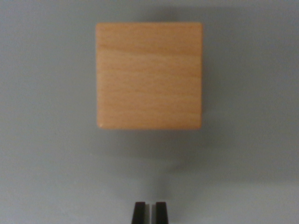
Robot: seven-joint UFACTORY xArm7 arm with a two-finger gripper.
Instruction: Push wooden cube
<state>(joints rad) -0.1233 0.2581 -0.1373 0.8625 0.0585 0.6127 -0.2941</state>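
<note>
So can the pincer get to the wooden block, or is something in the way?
Probably yes. The pincer sits just below the wooden cube in the wrist view, with only bare grey surface between them.

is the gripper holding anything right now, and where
Nothing is held. The gripper fingertips sit nearly together with nothing between them, apart from the wooden cube.

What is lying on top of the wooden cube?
Nothing: the wooden cube shows only bare wood grain on top. The surface around it is bare. The hand sits apart, below it.
</note>
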